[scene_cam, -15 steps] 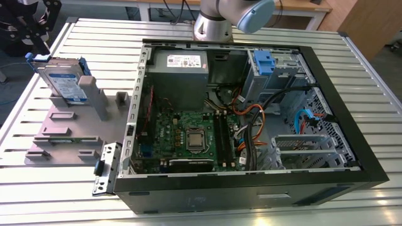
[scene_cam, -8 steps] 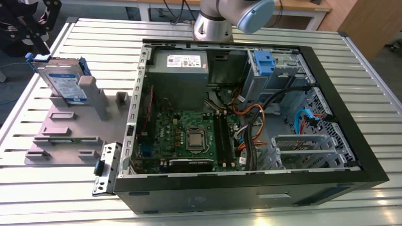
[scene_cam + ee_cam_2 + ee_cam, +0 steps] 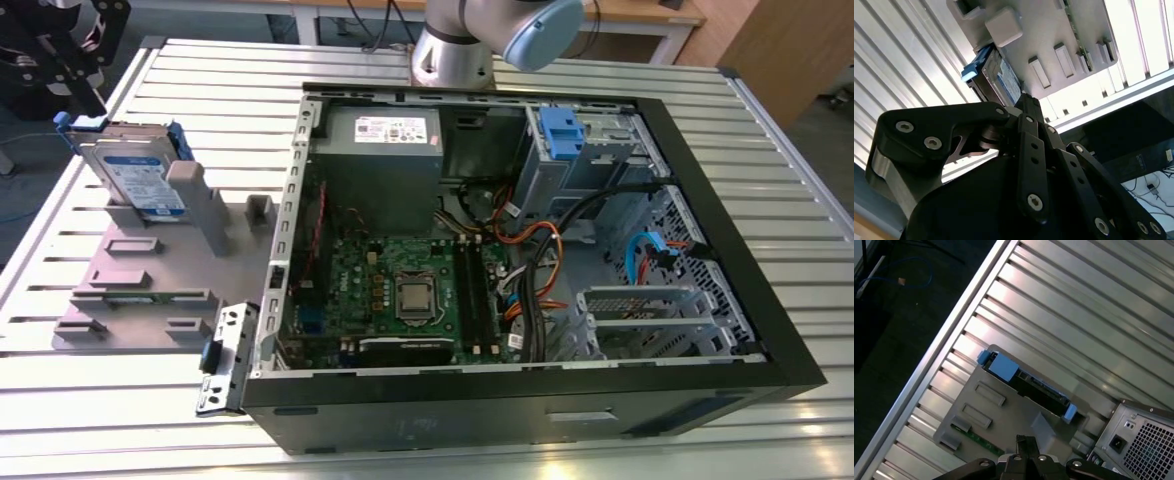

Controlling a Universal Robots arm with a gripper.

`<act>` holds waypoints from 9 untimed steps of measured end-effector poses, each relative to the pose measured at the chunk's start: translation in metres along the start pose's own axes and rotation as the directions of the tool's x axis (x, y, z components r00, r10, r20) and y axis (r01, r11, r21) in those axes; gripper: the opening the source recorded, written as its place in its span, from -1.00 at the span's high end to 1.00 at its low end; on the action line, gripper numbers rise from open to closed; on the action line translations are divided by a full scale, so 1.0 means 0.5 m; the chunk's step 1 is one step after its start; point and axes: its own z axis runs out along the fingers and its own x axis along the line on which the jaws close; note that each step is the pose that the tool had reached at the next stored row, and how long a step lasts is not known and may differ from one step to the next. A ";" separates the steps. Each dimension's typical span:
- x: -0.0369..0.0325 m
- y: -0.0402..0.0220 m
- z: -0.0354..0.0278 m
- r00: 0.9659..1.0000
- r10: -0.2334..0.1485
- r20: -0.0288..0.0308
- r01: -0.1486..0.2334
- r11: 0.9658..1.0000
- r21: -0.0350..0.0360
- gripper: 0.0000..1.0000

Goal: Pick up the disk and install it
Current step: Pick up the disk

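Note:
The disk (image 3: 134, 172) is a silver drive with a white-and-blue label in a blue carrier. It stands on edge in a slot of the grey fixture (image 3: 134, 285) at the exterior view's left. My black gripper (image 3: 83, 98) hangs just above its far top corner and holds nothing. In the first wrist view the disk (image 3: 1026, 385) lies edge-on below my gripper (image 3: 1026, 442), whose fingertips are together. The second wrist view looks past the gripper's black links to the disk (image 3: 1000, 75) standing beside a grey post of the fixture (image 3: 1044, 30).
An open black computer case (image 3: 747, 300) lies on the slatted metal table (image 3: 160, 420). Inside it are a green motherboard (image 3: 400, 290), a grey power supply (image 3: 380, 150) and a drive cage with a blue latch (image 3: 558, 132). The table's edge (image 3: 929, 360) and the floor are close by.

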 end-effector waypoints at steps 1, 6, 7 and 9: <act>0.000 0.000 0.000 1.000 -0.003 0.000 0.003 1.000 0.000 0.79; 0.000 0.000 0.000 1.000 -0.015 0.000 0.015 1.000 0.000 0.79; 0.000 0.000 0.000 1.000 -0.018 0.000 0.018 1.000 0.000 0.79; 0.000 0.000 0.000 1.000 -0.023 0.000 0.023 1.000 0.000 0.79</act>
